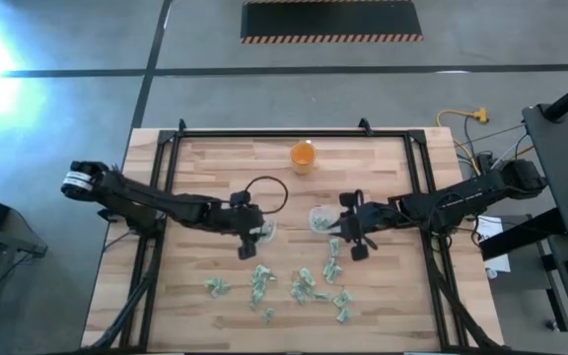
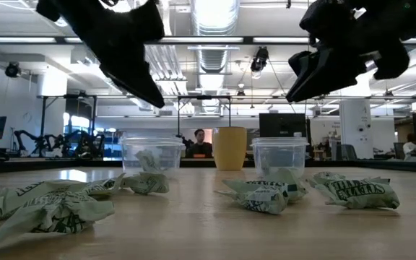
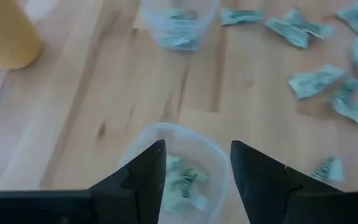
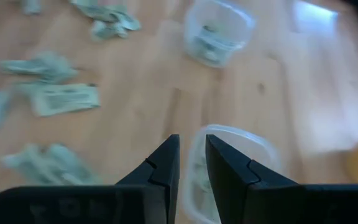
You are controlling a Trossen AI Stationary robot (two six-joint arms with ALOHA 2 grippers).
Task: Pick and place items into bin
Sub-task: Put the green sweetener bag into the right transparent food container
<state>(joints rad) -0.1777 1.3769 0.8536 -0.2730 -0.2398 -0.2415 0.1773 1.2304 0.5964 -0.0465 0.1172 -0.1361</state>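
The counter point(image 1: 215, 177) is pale, matt wood planks, the 2 tubs point(image 2: 150, 153) clear glossy plastic, the items point(image 2: 352, 191) crinkled printed wrappers, the pincers point(image 3: 194, 180) matt black.

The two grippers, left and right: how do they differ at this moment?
The left gripper has its fingers partly open; the right gripper shows only a narrow gap. The left one hangs over the left tub, the right one over the right tub. Neither holds an item. Each tub already holds crumpled pieces.

Overhead, table-level, 2 wrist cams; all share, seemingly, tubs point(image 1: 320, 218).
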